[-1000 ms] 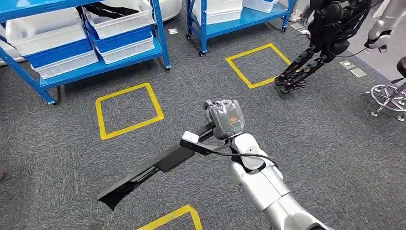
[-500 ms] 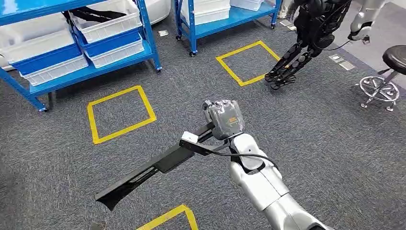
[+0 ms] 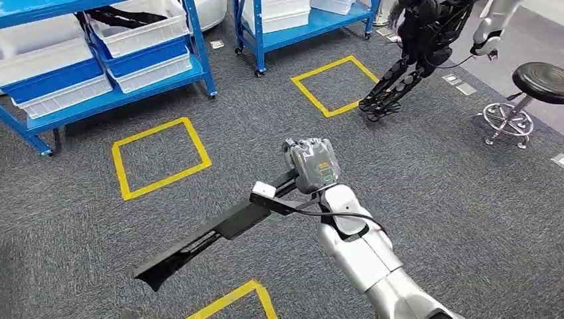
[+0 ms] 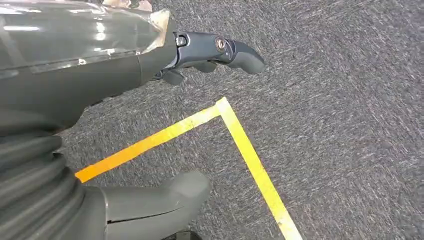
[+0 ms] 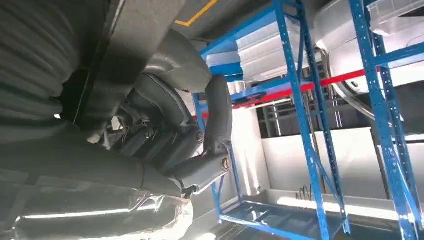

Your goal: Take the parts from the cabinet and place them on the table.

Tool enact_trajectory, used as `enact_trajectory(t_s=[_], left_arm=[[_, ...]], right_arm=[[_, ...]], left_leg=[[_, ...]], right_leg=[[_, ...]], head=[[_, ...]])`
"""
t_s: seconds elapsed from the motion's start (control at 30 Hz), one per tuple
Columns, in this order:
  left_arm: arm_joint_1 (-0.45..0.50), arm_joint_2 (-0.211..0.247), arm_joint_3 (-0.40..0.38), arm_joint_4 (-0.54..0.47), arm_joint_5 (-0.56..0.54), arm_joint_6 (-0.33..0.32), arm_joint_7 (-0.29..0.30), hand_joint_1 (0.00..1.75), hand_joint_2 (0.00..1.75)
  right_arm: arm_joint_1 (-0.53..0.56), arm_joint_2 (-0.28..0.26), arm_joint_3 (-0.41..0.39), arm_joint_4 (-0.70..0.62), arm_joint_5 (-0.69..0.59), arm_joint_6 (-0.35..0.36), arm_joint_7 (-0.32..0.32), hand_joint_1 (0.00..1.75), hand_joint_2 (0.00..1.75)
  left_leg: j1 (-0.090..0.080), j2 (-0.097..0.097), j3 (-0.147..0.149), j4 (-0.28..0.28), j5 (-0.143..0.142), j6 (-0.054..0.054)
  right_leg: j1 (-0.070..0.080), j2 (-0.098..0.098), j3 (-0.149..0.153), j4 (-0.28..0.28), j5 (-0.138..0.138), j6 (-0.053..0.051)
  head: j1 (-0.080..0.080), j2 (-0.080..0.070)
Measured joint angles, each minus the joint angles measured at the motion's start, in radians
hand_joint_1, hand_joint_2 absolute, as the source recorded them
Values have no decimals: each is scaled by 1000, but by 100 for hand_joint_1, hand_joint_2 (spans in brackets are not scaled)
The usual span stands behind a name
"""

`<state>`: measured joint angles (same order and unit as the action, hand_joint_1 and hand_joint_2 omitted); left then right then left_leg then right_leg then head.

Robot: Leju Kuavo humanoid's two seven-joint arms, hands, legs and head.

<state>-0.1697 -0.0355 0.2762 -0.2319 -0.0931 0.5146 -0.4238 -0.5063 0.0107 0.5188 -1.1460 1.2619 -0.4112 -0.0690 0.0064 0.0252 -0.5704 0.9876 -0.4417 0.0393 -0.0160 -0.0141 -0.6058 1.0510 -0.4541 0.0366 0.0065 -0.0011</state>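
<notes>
My right hand [image 3: 312, 165] is raised in front of me over the grey carpet and grips one end of a long flat black part [image 3: 199, 242]. The part slopes away from the hand toward my left and low in the head view. Up close, the dark fingers [image 5: 216, 115] curl around the black part [image 5: 132, 35]. The blue cabinet [image 3: 201, 56] with white bins [image 3: 136, 26] stands at the far left. My left hand [image 4: 150, 125] hangs over the carpet with thumb and fingers apart, holding nothing.
Yellow tape squares [image 3: 118, 169] mark the carpet, one corner lying under my left hand [image 4: 225, 107]. A second blue shelf unit [image 3: 299, 30] stands at the back. A black robot [image 3: 416, 50] leans at the far right beside a round stool [image 3: 540, 76].
The whole picture has slid left, so the camera has turned right; more of the stool shows. My right hand and the black part keep the same pose.
</notes>
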Motion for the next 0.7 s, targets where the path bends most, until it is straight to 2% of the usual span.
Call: enact_trajectory(t_s=[0.03,0.07,0.13,0.17,0.2,0.23,0.3,0.33,0.37,0.4,0.43,0.5,0.53,0.57,0.63,0.67,0.7], left_arm=[[0,0,0,0,0,0,0,0,175],[0,0,0,0,0,0,-1,0,175],[2,0,1,0,0,0,-1,0,175],[1,0,1,0,0,0,-2,0,175],[1,2,1,0,0,0,-3,0,175],[1,0,1,0,0,0,-5,0,175],[1,1,1,0,0,0,-6,0,175],[3,1,2,0,0,0,-6,0,175],[5,1,2,0,1,0,-6,0,175],[6,1,2,0,1,0,-6,0,175],[6,1,2,0,1,0,-6,0,175],[5,4,2,0,1,0,-7,0,175],[5,5,2,0,0,0,-8,0,175],[5,5,2,0,0,0,-8,0,175],[5,6,2,0,0,0,-9,0,175],[5,7,2,0,1,0,-9,0,175],[3,7,2,0,1,0,-9,0,175]], right_arm=[[-2,0,0,0,0,0,0,171,175],[-2,2,0,0,0,0,0,171,175],[-2,0,0,0,-1,0,0,171,175],[-3,0,0,0,-1,0,0,171,175],[-4,0,0,0,-1,0,0,171,175],[-6,0,0,0,-1,0,0,171,175],[-6,2,0,0,-2,0,-1,171,175],[-6,1,0,0,-2,0,-2,171,175],[-5,0,0,0,-2,0,-2,171,175],[-5,0,0,0,-2,0,-2,171,175],[-5,0,0,0,-2,0,-2,171,175],[-7,1,0,0,-3,0,-3,171,175],[-9,1,0,0,-4,0,-3,171,175],[-13,2,0,0,-5,0,-3,171,175],[-12,3,0,0,-5,0,-3,171,175],[-13,3,0,0,-5,0,-3,171,175],[-14,2,0,0,-5,-1,-3,171,175]], left_leg=[[-8,1,-6,10,-6,-8],[-10,3,-11,14,-7,-12],[-7,7,-12,12,-3,-18],[-6,9,-12,13,-3,-21],[-1,1,-17,21,-15,-28],[0,-10,-30,56,-45,-35],[7,-17,-96,204,-125,-47],[7,-17,-131,277,-153,-50],[8,-17,-155,322,-159,-53],[10,-18,-152,311,-139,-53],[12,-18,-129,260,-101,-51],[15,-24,-38,81,-10,-43],[15,-43,-7,21,-14,-38],[9,-45,-5,14,-13,-35],[2,-39,-11,16,-12,-29],[0,-38,-11,16,-10,-23],[1,-34,-7,2,-1,-12]], right_leg=[[4,-17,17,-37,-6,-12],[4,-2,19,-38,1,-23],[8,2,15,-37,3,-28],[3,6,16,-41,7,-34],[-8,9,19,-44,10,-38],[-8,12,18,-44,12,-47],[-7,16,16,-44,12,-49],[-6,19,15,-44,12,-49],[-6,23,15,-43,12,-49],[-6,26,16,-43,12,-49],[-6,30,17,-43,12,-49],[-6,38,21,-43,12,-48],[-7,41,21,-45,12,-47],[1,44,15,-44,16,-40],[-4,46,11,-46,20,-33],[-5,47,13,-53,24,-26],[0,49,13,-58,26,-18]], head=[[0,0],[-2,0],[-2,0],[-1,0],[-2,0],[-3,0],[-3,0],[-3,0],[-3,0],[-3,0],[-3,0],[-3,0],[-3,0],[-3,0],[-3,0],[-3,0],[-3,0]])
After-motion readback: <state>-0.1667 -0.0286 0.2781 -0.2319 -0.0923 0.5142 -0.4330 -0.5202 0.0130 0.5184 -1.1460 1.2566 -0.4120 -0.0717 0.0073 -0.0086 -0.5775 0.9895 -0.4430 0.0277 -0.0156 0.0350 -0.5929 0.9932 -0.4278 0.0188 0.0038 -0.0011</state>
